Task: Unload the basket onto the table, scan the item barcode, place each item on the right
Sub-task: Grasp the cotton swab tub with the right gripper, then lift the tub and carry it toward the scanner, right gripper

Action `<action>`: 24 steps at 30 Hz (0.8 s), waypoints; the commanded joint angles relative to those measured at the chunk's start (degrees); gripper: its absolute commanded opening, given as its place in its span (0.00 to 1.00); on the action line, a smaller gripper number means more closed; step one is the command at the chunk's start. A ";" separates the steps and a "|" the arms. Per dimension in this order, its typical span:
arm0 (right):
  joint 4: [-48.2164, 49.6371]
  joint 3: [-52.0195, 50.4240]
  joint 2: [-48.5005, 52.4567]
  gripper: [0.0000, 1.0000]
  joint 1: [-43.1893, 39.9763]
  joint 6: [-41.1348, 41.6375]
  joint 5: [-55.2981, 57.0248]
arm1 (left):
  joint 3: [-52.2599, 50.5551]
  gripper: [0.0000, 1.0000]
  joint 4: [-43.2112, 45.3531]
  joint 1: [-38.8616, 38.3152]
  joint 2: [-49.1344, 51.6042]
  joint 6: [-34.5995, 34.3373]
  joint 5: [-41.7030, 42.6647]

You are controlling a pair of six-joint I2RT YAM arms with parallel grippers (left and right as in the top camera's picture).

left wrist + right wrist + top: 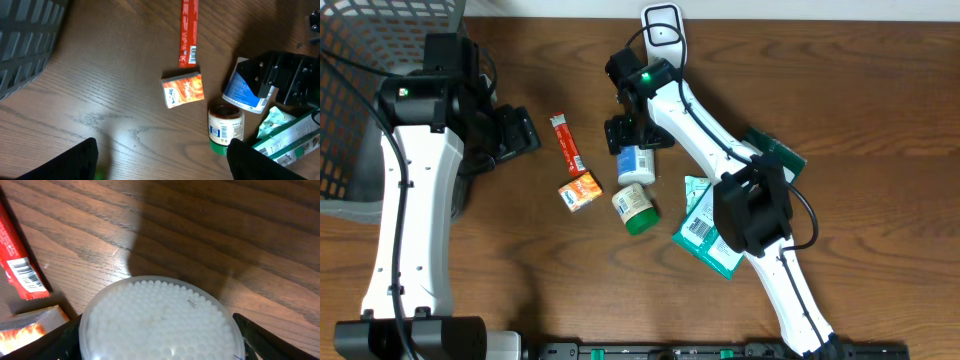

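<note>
White plastic tub with dimpled lid (160, 315) sits between wide jaws of the right pincer (160, 341); contact unclear. Probably light, stiff, slippery: clasp its round sides. Left pincer (165, 162) wide, empty.

bottle (636, 168): from overhead, its 12 o'clock end is covered by the right tool (638, 135).
cap (160, 320): its lower part is cut off at 6 o'clock in the right wrist view; whether the tool's pads touch it cannot be told.
red stick (188, 30): cut off at 12 o'clock in the left wrist view.
teal pouches (698, 228): partly under the right arm (700, 125); print too small to read.
basket (360, 60): runs off at 10 o'clock.
left tool (162, 160): only two dark, blurred fingers (75, 160) show at 6 o'clock.
</note>
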 commanded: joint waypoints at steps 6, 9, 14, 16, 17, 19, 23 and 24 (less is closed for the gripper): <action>-0.09 0.81 -3.23 0.76 -0.15 0.24 -0.07 | 0.66 0.83 -0.17 0.02 -0.96 0.57 -0.35; -0.13 0.81 -3.23 0.75 -0.13 0.24 -0.07 | 0.66 0.84 -0.17 0.02 -0.96 0.57 -0.35; -0.15 0.85 -4.13 0.70 -0.37 0.22 1.51 | 0.66 0.84 -0.17 0.02 -0.96 0.57 -0.35; -0.37 0.85 -5.38 0.69 -0.48 0.22 3.08 | 0.66 0.84 -0.17 0.02 -0.96 0.55 -0.35; -0.48 0.85 -6.38 0.70 -0.46 0.20 4.07 | 0.66 0.84 -0.17 0.02 -0.96 0.57 -0.35; -1.09 0.85 -8.44 0.70 -0.42 0.22 5.92 | 0.66 0.84 -0.20 0.02 -0.96 0.57 -0.35; -2.67 0.85 -10.93 0.71 0.59 0.24 10.08 | 0.66 0.83 -0.17 0.02 -0.96 0.57 -0.35; -2.97 0.85 -11.26 0.72 0.92 0.26 11.69 | 0.66 0.83 -0.17 0.02 -0.96 0.57 -0.35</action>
